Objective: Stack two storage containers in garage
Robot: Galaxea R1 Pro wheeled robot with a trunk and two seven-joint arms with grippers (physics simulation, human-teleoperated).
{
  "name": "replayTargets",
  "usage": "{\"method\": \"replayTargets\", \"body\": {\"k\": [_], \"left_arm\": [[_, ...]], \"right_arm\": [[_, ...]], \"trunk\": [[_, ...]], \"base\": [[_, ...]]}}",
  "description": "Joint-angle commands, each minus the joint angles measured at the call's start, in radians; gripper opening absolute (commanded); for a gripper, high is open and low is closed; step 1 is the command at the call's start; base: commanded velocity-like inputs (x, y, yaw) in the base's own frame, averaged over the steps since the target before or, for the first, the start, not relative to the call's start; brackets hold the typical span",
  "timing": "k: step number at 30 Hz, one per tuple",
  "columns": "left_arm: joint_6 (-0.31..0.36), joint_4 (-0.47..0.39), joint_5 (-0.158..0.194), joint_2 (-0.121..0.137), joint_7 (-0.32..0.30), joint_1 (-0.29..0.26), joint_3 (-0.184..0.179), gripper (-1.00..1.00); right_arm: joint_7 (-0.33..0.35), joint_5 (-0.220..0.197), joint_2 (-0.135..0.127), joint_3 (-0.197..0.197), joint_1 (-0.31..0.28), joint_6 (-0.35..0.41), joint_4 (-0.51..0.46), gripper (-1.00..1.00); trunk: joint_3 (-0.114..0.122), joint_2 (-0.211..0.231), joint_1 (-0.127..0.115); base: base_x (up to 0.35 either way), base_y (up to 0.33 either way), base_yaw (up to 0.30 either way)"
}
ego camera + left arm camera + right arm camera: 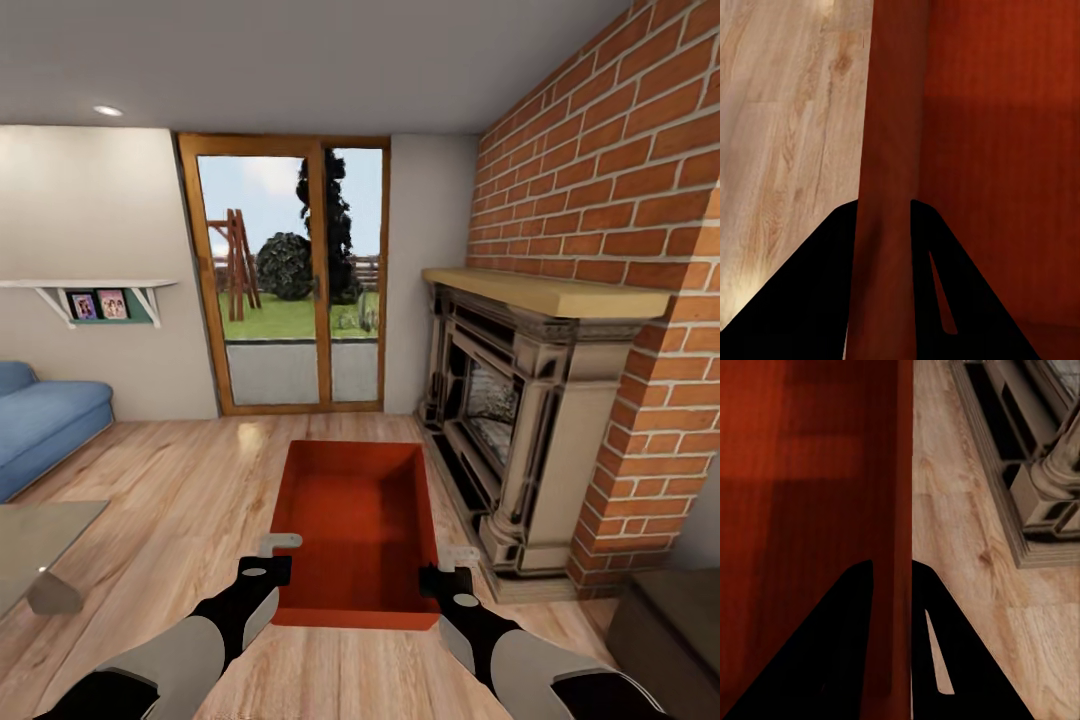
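Smooth orange-red bin [360,530], thin-walled and boxy, sits over the wood-plank floor [180,480] beside the brick fireplace [520,420]. Left claw [272,560] pinches its left wall, right claw [448,572] pinches the right wall.

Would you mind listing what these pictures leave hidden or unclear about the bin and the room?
- Storage container: its underside is hidden by its own walls in the head view, so contact with the wood floor cannot be judged.
- Left gripper and right gripper: each straddles a side wall, and the wall covers the pads' contact faces.
- Shelf photos: too small to read.
- Sofa: cut off by the picture edge.
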Motion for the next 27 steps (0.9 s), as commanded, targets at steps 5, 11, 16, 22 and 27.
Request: {"method": "replayTargets", "body": {"k": [5,11,16,22,27], "left_arm": [[0.007,-0.006,-0.012,0.001,0.022,-0.002,0.059,-1.00],[0.007,-0.006,-0.012,0.001,0.022,-0.002,0.059,-1.00],[0.006,-0.006,-0.012,0.001,0.022,-0.002,0.059,-1.00],[0.006,-0.006,-0.012,0.001,0.022,-0.002,0.059,-1.00],[0.006,-0.006,-0.012,0.001,0.022,-0.002,0.059,-1.00]], "right_arm": [[-0.008,-0.009,0.000,-0.019,0.000,-0.003,0.002,-1.00],[-0.008,-0.009,0.000,-0.019,0.000,-0.003,0.002,-1.00],[-0.008,-0.009,0.000,-0.019,0.000,-0.003,0.002,-1.00],[-0.008,-0.009,0.000,-0.019,0.000,-0.003,0.002,-1.00],[-0.008,-0.009,0.000,-0.019,0.000,-0.003,0.002,-1.00]], "trunk": [[-0.001,-0.001,0.000],[-0.001,-0.001,0.000],[-0.001,-0.001,0.000],[-0.001,-0.001,0.000],[-0.001,-0.001,0.000]], "base": [[0.000,0.000,0.300],[0.000,0.000,0.300],[0.000,0.000,0.300],[0.000,0.000,0.300],[0.000,0.000,0.300]]}}
